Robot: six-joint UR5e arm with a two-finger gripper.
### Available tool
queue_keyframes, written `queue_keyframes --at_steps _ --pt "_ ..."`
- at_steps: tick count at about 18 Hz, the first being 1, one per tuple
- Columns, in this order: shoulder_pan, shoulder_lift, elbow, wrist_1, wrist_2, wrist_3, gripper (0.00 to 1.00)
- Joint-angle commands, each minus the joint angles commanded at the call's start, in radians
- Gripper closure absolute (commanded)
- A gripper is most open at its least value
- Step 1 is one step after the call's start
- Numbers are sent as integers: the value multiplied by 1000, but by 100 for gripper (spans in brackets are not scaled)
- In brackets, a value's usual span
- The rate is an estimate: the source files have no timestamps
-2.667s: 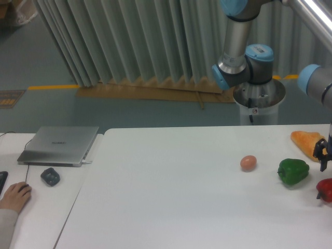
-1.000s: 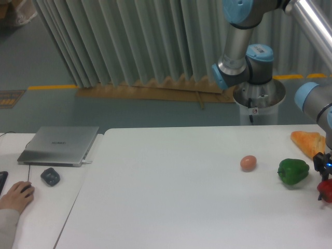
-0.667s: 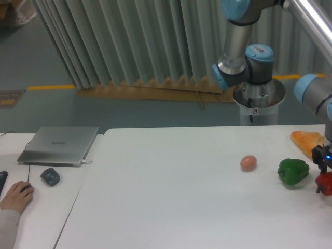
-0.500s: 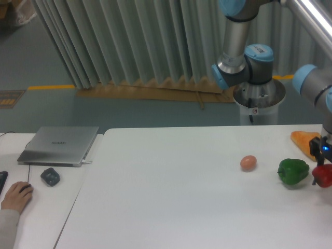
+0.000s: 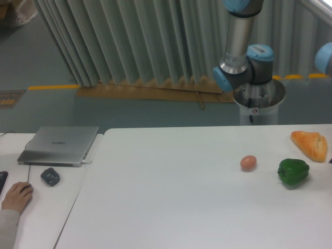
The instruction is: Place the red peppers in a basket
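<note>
No glossy red bell pepper is seen anywhere in the frame, and neither is a basket; where the pepper is cannot be told. The tool is also out of view, so its state cannot be told. Only the grey and blue arm joints [image 5: 244, 57] are seen at upper right. On the white counter [image 5: 171, 197], at right, lie a green bell pepper [image 5: 293, 172], an orange-brown bread loaf [image 5: 310, 144] and a small brown egg [image 5: 248, 163]. Whether the placing is done cannot be judged.
</note>
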Motion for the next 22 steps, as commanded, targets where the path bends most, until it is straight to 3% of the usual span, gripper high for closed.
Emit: queue_keyframes --at_steps 9,10,16,20,22 --pt "107 -12 8 12 1 255 59" --pt "115 -18 6 38 5 273 59" --pt "127 -34 17 89 0 261 59" --pt "127 -74 15 153 0 246 56" --pt "132 -75 12 153 0 252 56"
